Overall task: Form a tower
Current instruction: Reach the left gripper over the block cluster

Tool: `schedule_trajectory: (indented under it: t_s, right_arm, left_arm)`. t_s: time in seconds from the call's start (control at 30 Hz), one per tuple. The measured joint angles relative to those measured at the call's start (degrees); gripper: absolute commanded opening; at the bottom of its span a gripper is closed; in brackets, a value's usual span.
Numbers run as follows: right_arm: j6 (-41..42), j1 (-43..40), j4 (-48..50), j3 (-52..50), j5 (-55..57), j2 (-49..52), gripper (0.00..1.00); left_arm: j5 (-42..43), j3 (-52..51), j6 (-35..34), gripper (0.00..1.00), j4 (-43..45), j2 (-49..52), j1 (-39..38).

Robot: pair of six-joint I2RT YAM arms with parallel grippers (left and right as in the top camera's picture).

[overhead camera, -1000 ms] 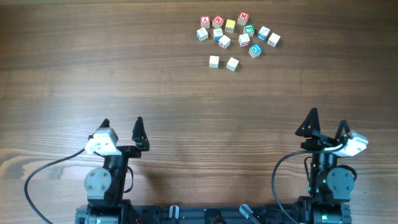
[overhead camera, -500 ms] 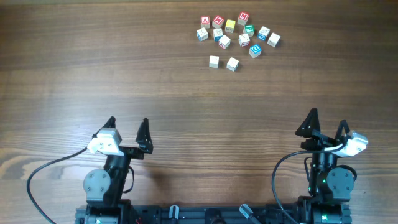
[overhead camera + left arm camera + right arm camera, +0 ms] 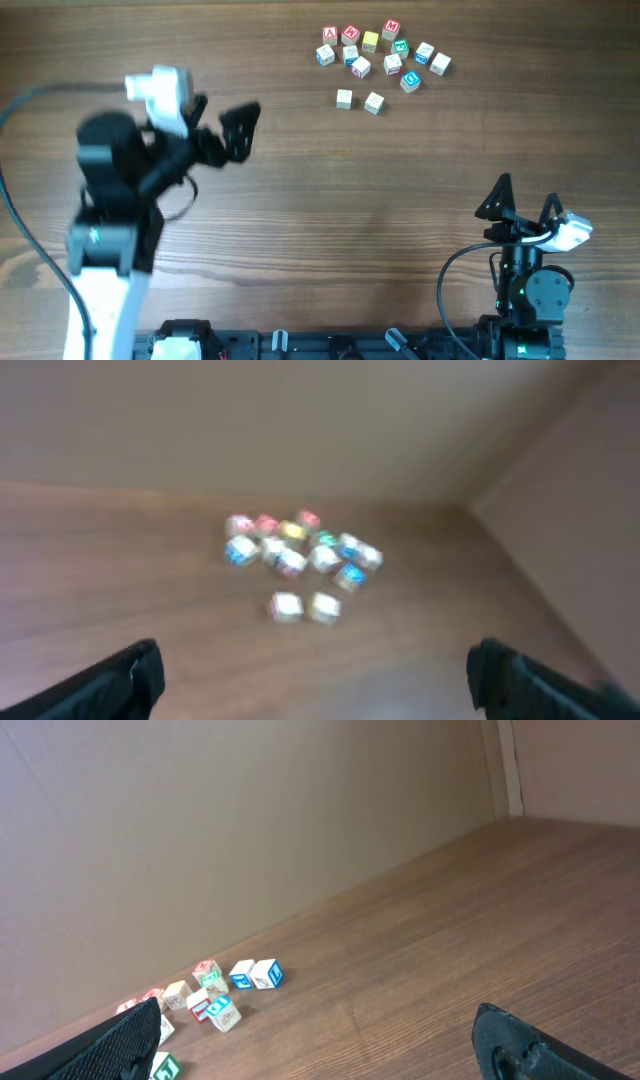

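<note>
No tower is in view. Small letter cubes (image 3: 383,58) lie singly in a loose cluster at the far middle of the table, with two pale cubes (image 3: 344,98) (image 3: 374,102) just in front of them. My left gripper (image 3: 222,125) is raised over the left middle of the table, open and empty, pointing toward the cubes and well short of them. Its wrist view is blurred and shows the cube cluster (image 3: 300,550) ahead between the wide fingers of the left gripper (image 3: 315,658). My right gripper (image 3: 527,190) rests open near the front edge. The right wrist view shows the right gripper (image 3: 318,1012) empty, with the cubes (image 3: 215,995) far off to its left.
The wooden table (image 3: 400,200) runs to a plain tan wall (image 3: 250,820) behind the cubes. The left arm's black body (image 3: 110,190) and cable (image 3: 30,250) stretch over the left side of the table.
The left arm has risen from its rest pose and swung forward across the table toward the cubes, jaws still open. The right arm and the cubes have not moved.
</note>
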Motion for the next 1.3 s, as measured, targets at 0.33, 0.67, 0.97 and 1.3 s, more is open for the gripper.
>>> schedule_trajectory:
  t_s: [0.33, 0.67, 0.97, 1.3]
  right_arm:
    - [0.0, 0.0, 0.0, 0.0, 0.0, 0.0, 1.0]
    - [0.0, 0.0, 0.0, 0.0, 0.0, 0.0, 1.0]
    - [0.0, 0.0, 0.0, 0.0, 0.0, 0.0, 1.0]
    - [0.0, 0.0, 0.0, 0.0, 0.0, 0.0, 1.0]
  left_arm:
    - [4.2, 7.7, -7.8, 1.0, 10.9, 17.4, -6.2]
    - [-28.1, 25.0, -4.1, 1.0, 7.6, 45.7, -21.6]
    - [-30.4, 43.1, -11.7, 0.99, 6.6, 69.3, -26.1]
    - [-33.0, 43.7, -12.9, 0.92, 15.0, 79.6, -27.7]
